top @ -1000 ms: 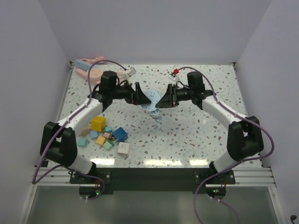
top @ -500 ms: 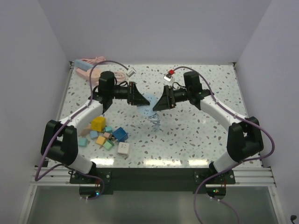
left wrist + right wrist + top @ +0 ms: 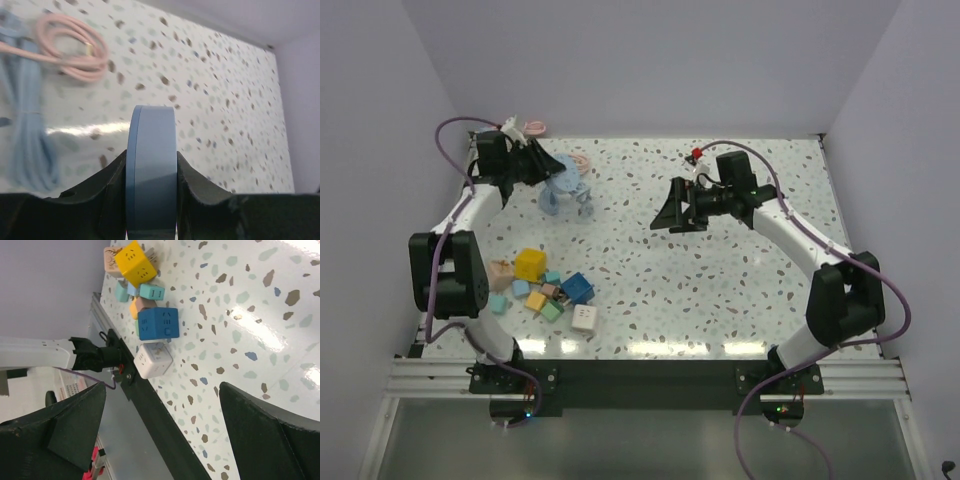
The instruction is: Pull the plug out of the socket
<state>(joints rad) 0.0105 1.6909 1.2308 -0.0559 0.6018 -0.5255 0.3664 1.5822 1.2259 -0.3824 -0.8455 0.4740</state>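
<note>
From above, the blue plug [image 3: 563, 192] was seen at the left jaws over the far left of the tabletop [image 3: 740, 290], well apart from the spread right jaws. In the left wrist view it was shown pinched edge-on between those jaws, with a blue cable [image 3: 25, 130] and a coiled pink cable [image 3: 75, 47] lying beyond. In the right wrist view, coloured cubes [image 3: 159, 324] were seen past the parted, empty jaws.
</note>
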